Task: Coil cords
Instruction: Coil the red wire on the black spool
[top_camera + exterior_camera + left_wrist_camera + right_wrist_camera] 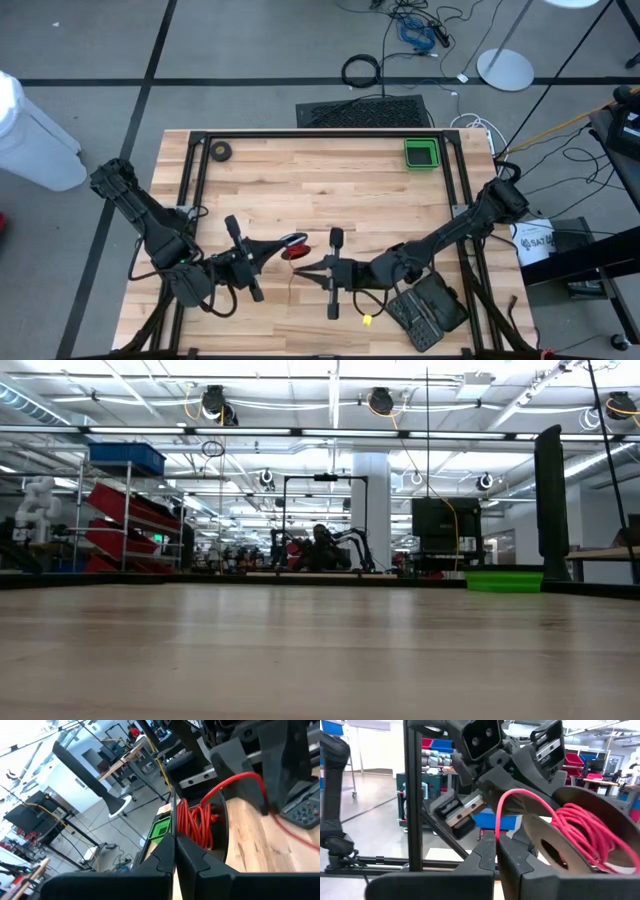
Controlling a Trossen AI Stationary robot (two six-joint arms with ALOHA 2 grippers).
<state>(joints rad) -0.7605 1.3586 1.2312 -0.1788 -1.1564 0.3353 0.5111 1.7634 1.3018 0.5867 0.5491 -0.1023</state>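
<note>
Over the middle of the wooden surface, the left pincer (283, 244) clenched the spool of red cord (294, 249), steadying it while the right pincer (300, 272), shut, pinched the loose strand for winding.

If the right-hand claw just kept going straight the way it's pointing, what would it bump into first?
Probably the left gripper right ahead of the right gripper, holding up the spool of red cord. How close they are is hard to judge.

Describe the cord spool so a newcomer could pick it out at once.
Start at the wooden table and go to its middle, where the two arms meet. Between the left gripper and the right gripper sits the cord spool: red wire wound on a dark disc, unlike the plain dark tape ring and green tray at the far edge.
</note>
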